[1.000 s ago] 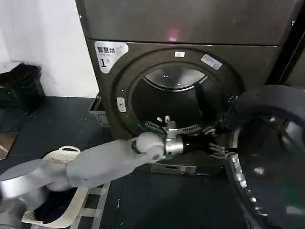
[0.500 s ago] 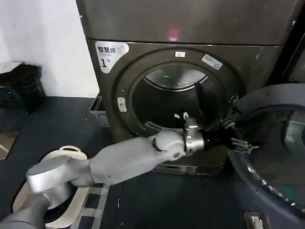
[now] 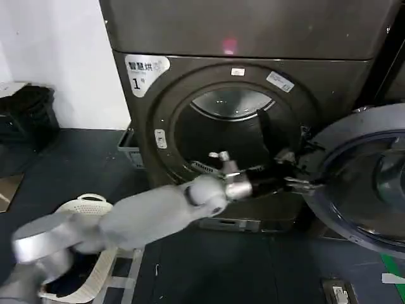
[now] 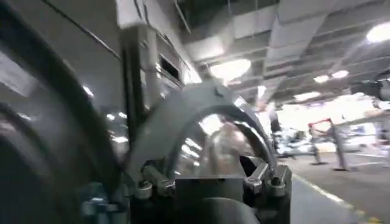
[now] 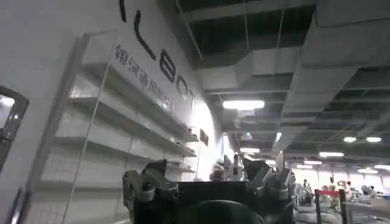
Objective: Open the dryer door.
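Swung wide open to the right of the dryer (image 3: pixel 190 82): the dryer door (image 3: pixel 367 183), round, grey plastic inside, dark glass centre. Left gripper (image 3: pixel 302 182) at its near rim, jaws open. Circular drum mouth exposed beside the white "1" sticker (image 3: pixel 147 69).

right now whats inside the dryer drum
Through the dryer opening, a shiny drum wall and one dark paddle; no laundry in view. The left gripper and arm cover the drum's bottom.
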{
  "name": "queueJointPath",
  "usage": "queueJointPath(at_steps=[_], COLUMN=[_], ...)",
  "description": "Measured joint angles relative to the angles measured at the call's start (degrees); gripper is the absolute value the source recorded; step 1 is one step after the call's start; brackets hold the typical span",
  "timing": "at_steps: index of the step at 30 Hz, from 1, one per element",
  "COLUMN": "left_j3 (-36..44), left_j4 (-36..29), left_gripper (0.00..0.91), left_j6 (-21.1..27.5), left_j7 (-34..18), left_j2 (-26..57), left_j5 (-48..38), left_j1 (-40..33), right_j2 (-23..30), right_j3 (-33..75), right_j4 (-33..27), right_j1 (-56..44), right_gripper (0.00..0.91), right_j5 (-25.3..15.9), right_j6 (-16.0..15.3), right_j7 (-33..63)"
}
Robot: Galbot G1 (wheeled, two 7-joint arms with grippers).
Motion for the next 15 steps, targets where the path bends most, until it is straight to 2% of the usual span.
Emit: queueJointPath(at_steps=[5, 7, 10, 15], left_j3=[0.1, -0.6, -2.6, -4.9], left_j4=[-7.7, -10.6, -14.3, -19.4], left_gripper=[0.907, 0.907, 0.907, 0.907], left_j6=[-4.6, -5.7, -2.6, 3.7], left_j7=[-1.3, 0.3, 4.7, 5.3], left_j2=[11.6, 17.4, 26.5, 40.7], left_j5=[6.5, 7.5, 5.2, 7.5], left_j1=[2.9, 3.8, 4.4, 5.6], right_j2=[-1.1, -1.4, -1.8, -1.4], right_j3=[0.2, 0.3, 0.2, -1.2], right_j4=[0.2, 0.1, -0.1, 0.1], right_j1=[1.1, 1.2, 1.7, 2.9], right_gripper=[0.907, 0.907, 0.907, 0.907], right_j5=[-0.2, -0.5, -2.0, -3.0], right_j6=[-0.1, -0.1, 0.0, 1.7], right_j7=[0.2, 0.2, -0.1, -0.7])
